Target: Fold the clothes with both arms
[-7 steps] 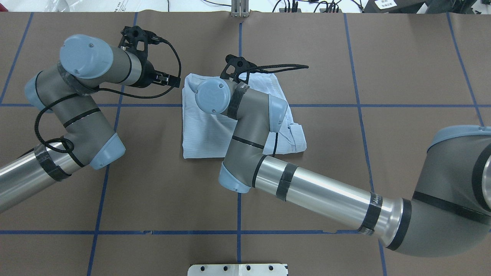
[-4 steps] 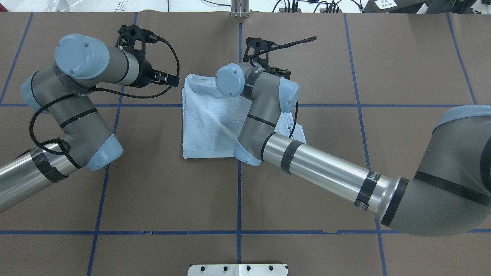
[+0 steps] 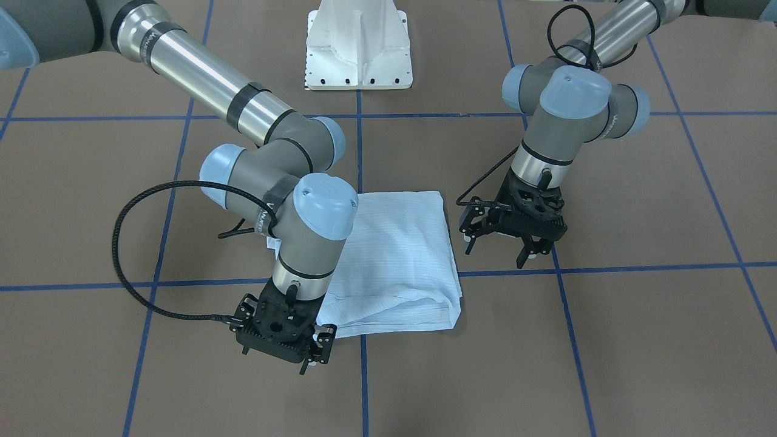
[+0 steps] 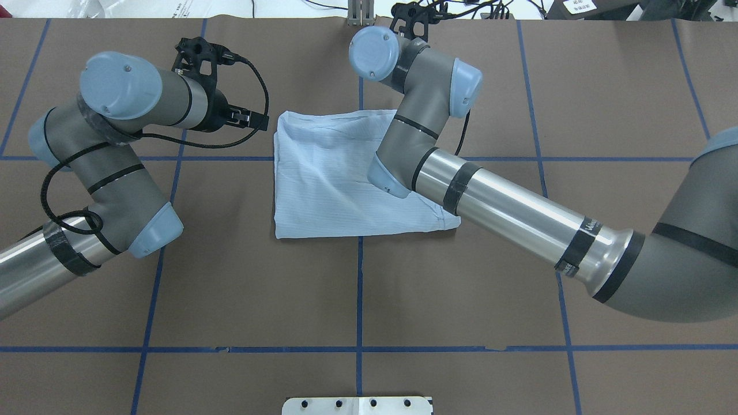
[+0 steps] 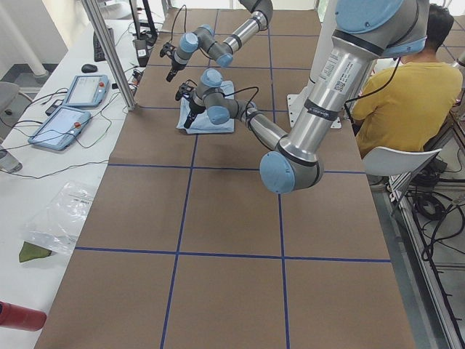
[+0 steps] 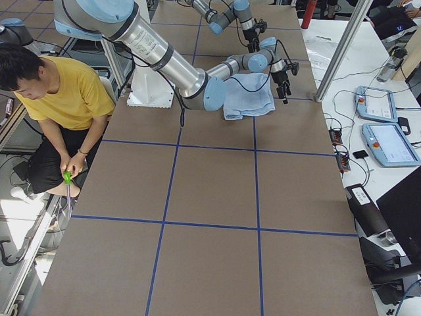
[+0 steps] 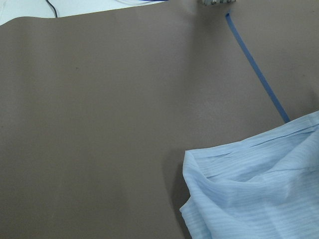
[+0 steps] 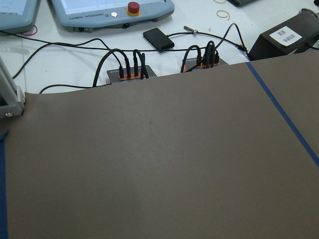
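Item, nearest the robot: white pedestal base [image 3: 359, 54], at the table's near edge. Item: table [image 4: 230, 288], brown covering, gridded with blue tape lines [image 4: 358, 300]. Item: shirt [image 4: 340, 178], pale blue with fine stripes, lying mid-table across the central tape line; folded to a compact, roughly rectangular packet, layers stacked at its far edge, nothing holding it. Item: left gripper [image 3: 499, 250], just beside the shirt's far left corner and apart from it, fingers spread, empty; little changed from a second ago. Item: right gripper [image 3: 317, 355], just beyond the shirt's far edge, carrying nothing; its fingers are parted, and its wrist view shows only bare table. A second ago this wrist hung over the middle of the shirt, whose right side lay rumpled; it has since travelled to the far side and off the cloth, and the shirt still lies as it did. Judgement: a fold has been laid and let go; the garment is near its finished form, with perhaps smoothing or one more fold left. Item, farthest: control pendant [image 8: 112, 7] and cables, off the table.
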